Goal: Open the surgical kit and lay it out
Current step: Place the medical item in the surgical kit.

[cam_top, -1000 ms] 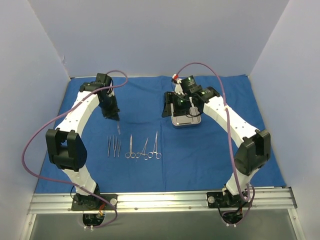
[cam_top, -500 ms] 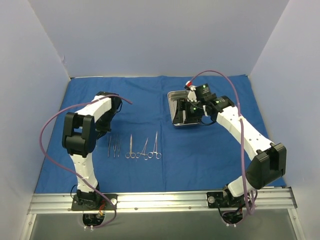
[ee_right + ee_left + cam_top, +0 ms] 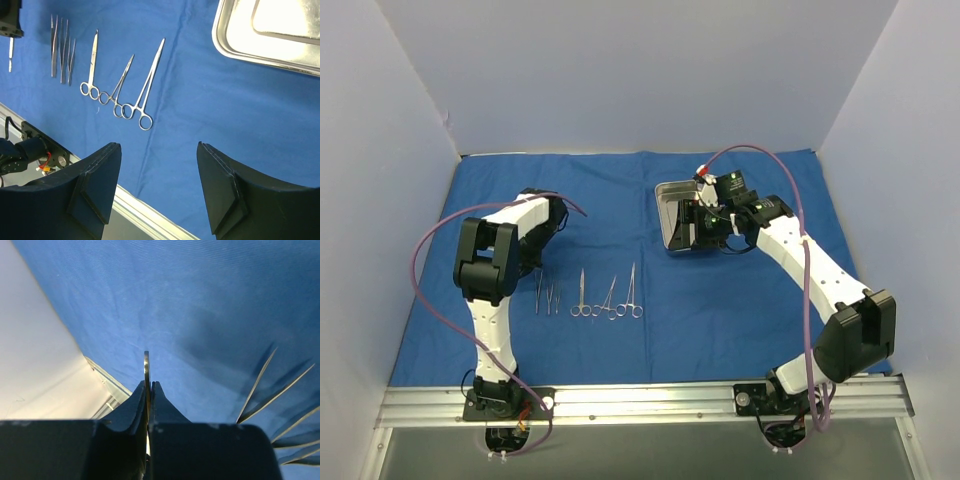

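Placing the held instrument at the row's left end.
Top view: the large royal-blue cloth wrap (image 3: 740, 300) lies spread, with the small shiny rectangular steel tray (image 3: 668, 212) at its far right and the row of slim silver forceps and tweezers (image 3: 584, 296) mid-cloth. Left wrist: the left gripper (image 3: 148, 386) is clamped on a thin flat silver instrument (image 3: 146, 367); lower it parallel to the row, just beside the tweezers and not touching them. Right wrist: the right gripper (image 3: 159, 186) hangs empty, jaws apart, near the tray.

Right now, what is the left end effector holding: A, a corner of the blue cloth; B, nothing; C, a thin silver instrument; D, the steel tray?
C: the left wrist view shows the left end effector shut on a thin silver instrument, its tip sticking out.
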Robot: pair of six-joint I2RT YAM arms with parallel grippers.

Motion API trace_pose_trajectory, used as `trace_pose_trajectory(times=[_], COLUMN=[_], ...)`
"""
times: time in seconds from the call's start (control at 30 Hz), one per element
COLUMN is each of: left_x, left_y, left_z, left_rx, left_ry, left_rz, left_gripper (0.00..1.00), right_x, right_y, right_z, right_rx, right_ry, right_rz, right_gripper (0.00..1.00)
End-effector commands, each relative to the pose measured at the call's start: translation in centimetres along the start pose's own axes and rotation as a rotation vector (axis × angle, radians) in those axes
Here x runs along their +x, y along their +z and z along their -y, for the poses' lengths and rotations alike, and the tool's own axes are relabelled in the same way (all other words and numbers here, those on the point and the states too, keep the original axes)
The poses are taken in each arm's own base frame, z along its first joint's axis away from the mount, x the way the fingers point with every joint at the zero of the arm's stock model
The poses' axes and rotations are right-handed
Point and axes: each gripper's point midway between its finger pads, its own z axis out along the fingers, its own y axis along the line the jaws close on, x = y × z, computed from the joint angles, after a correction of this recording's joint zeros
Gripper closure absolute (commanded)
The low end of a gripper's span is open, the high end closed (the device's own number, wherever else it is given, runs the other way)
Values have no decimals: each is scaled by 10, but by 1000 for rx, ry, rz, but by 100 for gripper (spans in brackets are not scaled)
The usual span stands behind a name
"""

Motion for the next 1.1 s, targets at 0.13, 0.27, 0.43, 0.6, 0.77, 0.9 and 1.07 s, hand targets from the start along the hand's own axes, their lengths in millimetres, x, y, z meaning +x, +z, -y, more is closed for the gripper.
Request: trace_pose_trajectory(times=[0.13, 0.27, 0.43, 0.6, 0.77, 0.9, 1.07], left_x=[-4, -5, 1, 9, 10, 8, 8], left_y=[10, 16, 24, 33, 34, 32, 26], left_z=[11, 16, 29, 38, 43, 44, 46], left_rx=[0, 0, 32, 43, 56, 58, 81], left_ry=[46, 65, 89, 122, 131, 140, 137], left_rz=[-8, -16, -43, -77, -81, -78, -64], left_gripper=[93, 92, 89, 86, 81, 73, 63], right_x=[-6, -6, -4, -6, -7, -7, -7], right_y=[-3, -1, 0, 0, 0, 1, 2], right_z=[-3, -1, -1, -3, -3, -3, -3], right_rx=[-29, -30, -31, -47, -47, -47, -47], right_ry=[7, 15, 14, 7, 8, 10, 14], right_rz=[23, 18, 13, 18, 18, 18, 15], right_gripper=[38, 38, 38, 38, 38, 38, 38])
